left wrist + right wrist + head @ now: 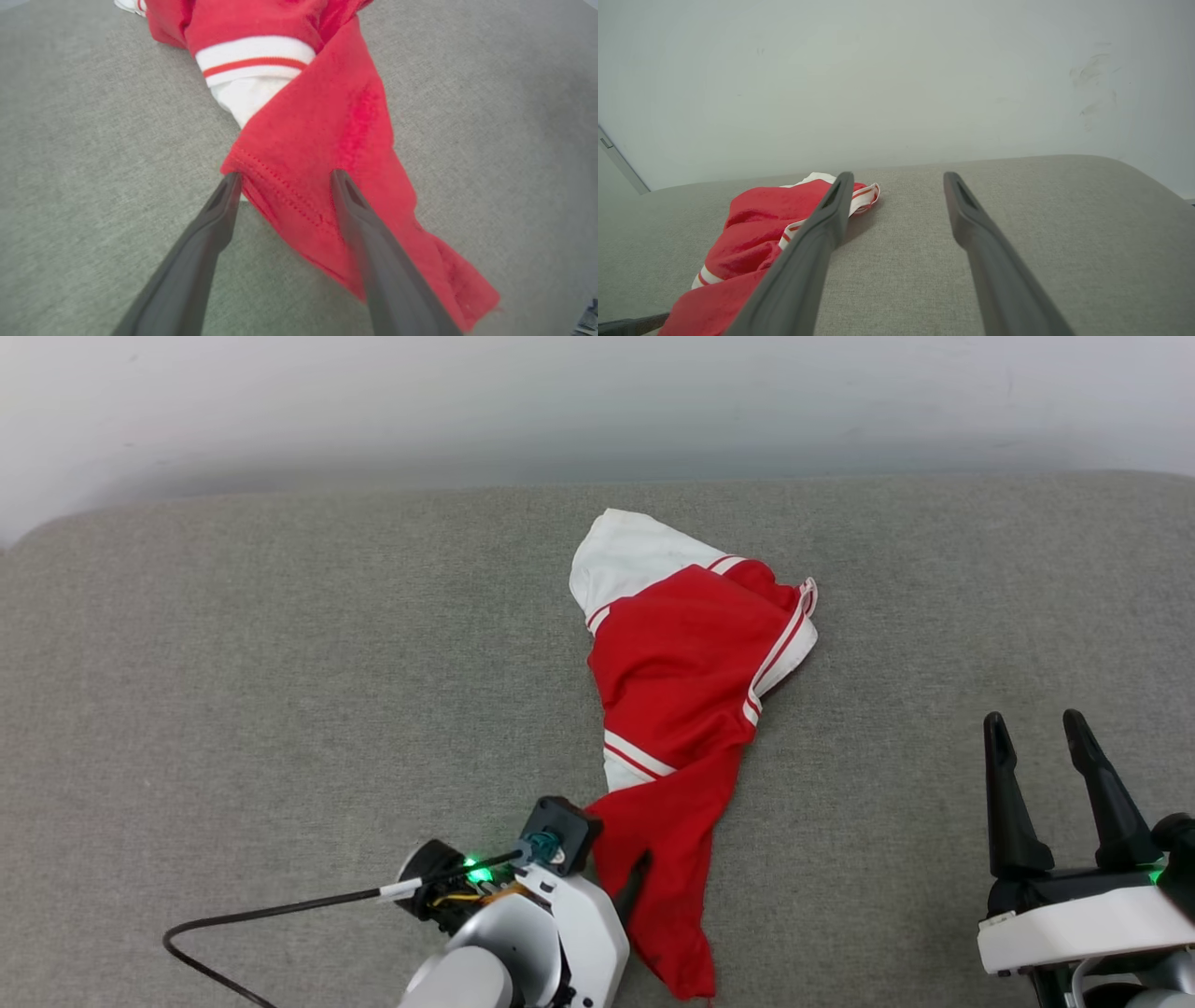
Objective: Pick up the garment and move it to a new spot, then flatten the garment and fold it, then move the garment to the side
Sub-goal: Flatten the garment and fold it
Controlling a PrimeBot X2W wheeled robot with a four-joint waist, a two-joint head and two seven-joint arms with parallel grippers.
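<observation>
The garment is a red jersey with white sleeves and red-and-white striped trim. It lies crumpled in a long heap on the grey fabric surface, running from the middle toward the near edge. My left gripper is at the heap's near end. In the left wrist view it is open, its two fingers straddling a stitched red hem of the garment, one finger on the cloth. My right gripper stands open at the lower right, well away from the garment, with nothing between its fingers.
A white wall rises behind the grey surface's far edge. A black cable trails from my left wrist across the lower left. Bare grey fabric spreads to the left and right of the garment.
</observation>
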